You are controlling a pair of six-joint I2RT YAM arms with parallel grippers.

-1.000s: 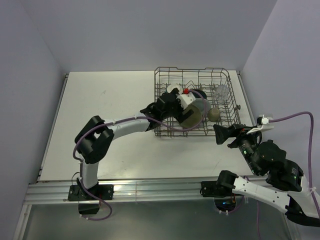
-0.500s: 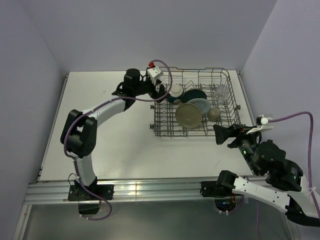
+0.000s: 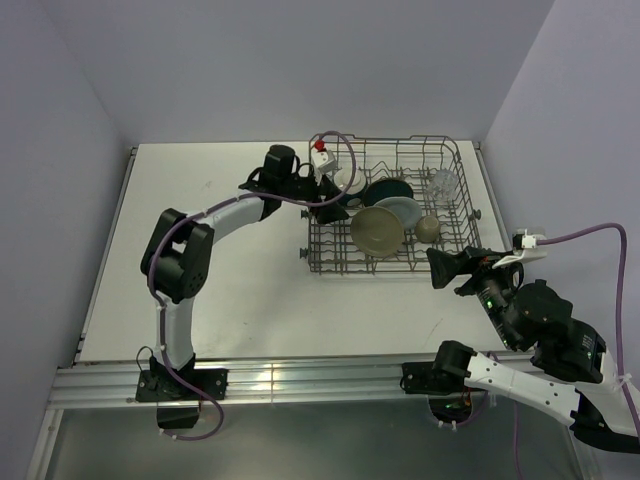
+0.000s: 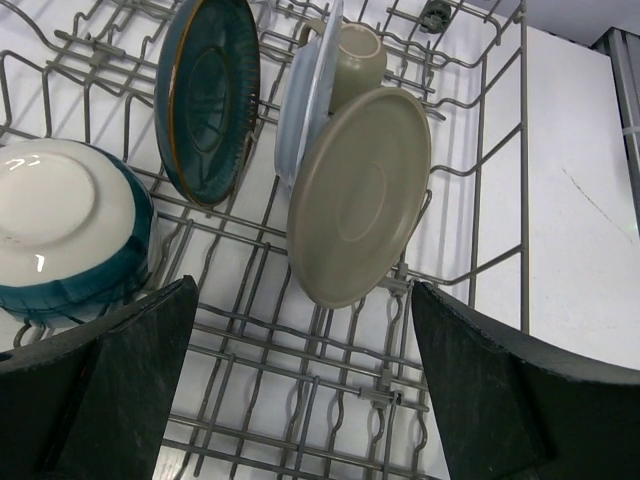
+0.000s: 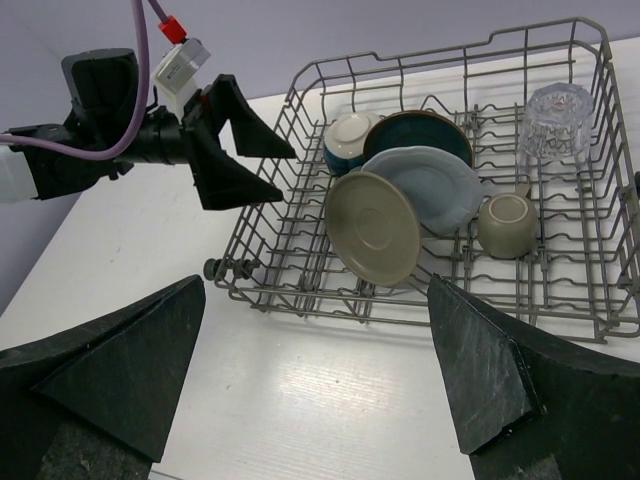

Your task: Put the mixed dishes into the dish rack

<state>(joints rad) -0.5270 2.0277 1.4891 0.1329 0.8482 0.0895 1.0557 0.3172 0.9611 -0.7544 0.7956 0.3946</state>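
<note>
Okay, your left gripper (image 5: 285,172) has pulled back out of the rack (image 3: 390,268), jaws wide, empty. The beige plate (image 4: 360,195) stands just below it, and beyond sit the blue plate (image 4: 305,110), teal plate (image 4: 208,95), bowl (image 4: 65,230), mug (image 4: 355,60) and glass (image 5: 553,115). Your right gripper (image 3: 434,270) is open too, with the rack just ahead of it. Loading looks done.

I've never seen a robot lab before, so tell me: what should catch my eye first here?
The wire dish rack at the table's far right, holding a dark teal plate, pale blue plate and grey-beige plate on edge, plus a bowl, mug and clear glass. The left gripper hangs open at its left end, the right gripper open off its near right corner.
</note>
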